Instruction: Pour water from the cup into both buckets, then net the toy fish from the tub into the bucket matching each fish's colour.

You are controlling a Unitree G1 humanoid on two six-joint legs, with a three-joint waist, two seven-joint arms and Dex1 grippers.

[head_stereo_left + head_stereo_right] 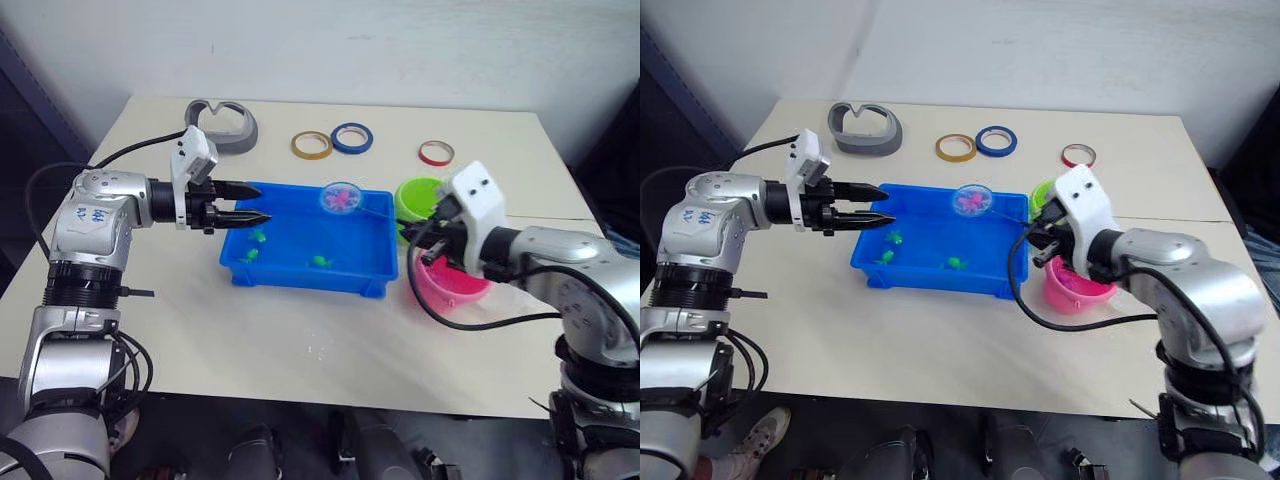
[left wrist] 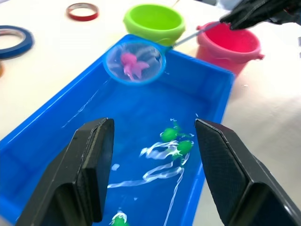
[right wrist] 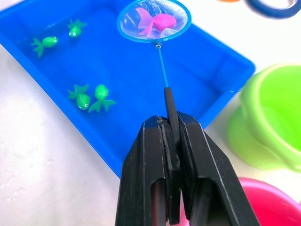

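Observation:
The blue tub (image 1: 310, 278) sits mid-table with several green toy fish (image 3: 89, 100) lying in it. My right gripper (image 3: 171, 121) is shut on the dark stick of the net (image 1: 341, 198). The hoop hangs over the tub's far right part with a magenta-pink fish (image 3: 159, 21) in its mesh. The lime green bucket (image 1: 420, 195) stands just right of the tub, and the pink bucket (image 1: 452, 285) is nearer, under my right wrist. My left gripper (image 1: 262, 201) is open over the tub's left rim and holds nothing. The cup is out of view.
Yellow (image 1: 311, 145), blue (image 1: 351, 138) and red (image 1: 436, 152) tape rings lie on the far side of the table. A grey curved piece (image 1: 225, 125) rests at the far left. Bare tabletop lies in front of the tub.

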